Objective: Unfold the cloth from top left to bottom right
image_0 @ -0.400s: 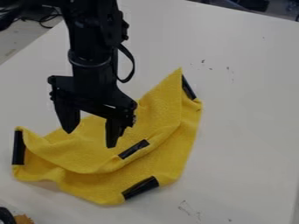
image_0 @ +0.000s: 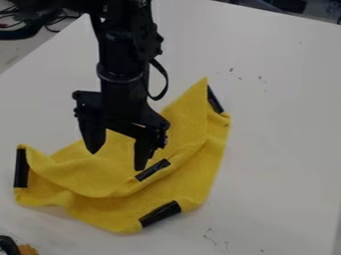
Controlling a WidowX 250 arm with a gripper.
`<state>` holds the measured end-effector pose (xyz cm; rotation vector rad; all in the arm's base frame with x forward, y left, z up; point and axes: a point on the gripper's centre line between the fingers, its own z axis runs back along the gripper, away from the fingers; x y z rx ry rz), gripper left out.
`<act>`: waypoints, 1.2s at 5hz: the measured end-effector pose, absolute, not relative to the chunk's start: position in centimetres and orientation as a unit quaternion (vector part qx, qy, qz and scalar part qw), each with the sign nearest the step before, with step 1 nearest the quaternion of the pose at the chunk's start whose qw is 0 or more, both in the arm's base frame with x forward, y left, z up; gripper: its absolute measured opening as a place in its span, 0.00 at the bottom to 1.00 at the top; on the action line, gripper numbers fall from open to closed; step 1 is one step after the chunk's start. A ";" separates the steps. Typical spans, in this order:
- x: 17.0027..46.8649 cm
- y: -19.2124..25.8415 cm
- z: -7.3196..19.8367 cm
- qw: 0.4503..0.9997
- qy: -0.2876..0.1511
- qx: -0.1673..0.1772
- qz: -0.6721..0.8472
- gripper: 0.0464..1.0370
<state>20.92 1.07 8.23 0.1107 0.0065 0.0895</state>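
Handling this cloth (image_0: pixel 80 179) should be easy weight-wise: it looks light, soft and v. floppy, prob. a fuzzy weave w/ decent grip, so not slippery and nothing to break. It's lying folded and rumpled on the counter (image_0: pixel 286 149), below and around the spread jaws, which have nothing pinched btwn them. One tip hangs right by the middle strip (image_0: pixel 153 170), the black tape on the loose edge of the upper layer; can't tell if it touches. That's prob. the best spot to take hold, b/c tape should be a bit stiffer than bare fabric and gives the jaws a proper edge to bite. Pinch shallow, top layer only; go too deep & the lower layer likely comes along, dragging the whole thing instead of opening it. Bare fabric would bunch up, so a mid-cloth grab is 2nd choice. The left strip (image_0: pixel 21 168), bottom strip (image_0: pixel 160 213) and upper-right strip (image_0: pixel 214 99) look like OK backup holds, e.g. for tugging out creases. Lift low and slow, since limp stuff sags and can fold back under itself.
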 end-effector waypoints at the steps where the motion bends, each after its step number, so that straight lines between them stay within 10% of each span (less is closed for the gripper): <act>1: 22.3 0.3 7.3 0.998 -0.013 0.049 0.043 0.96; 6: 24.2 -0.3 1.5 0.999 -0.017 -0.002 0.031 0.95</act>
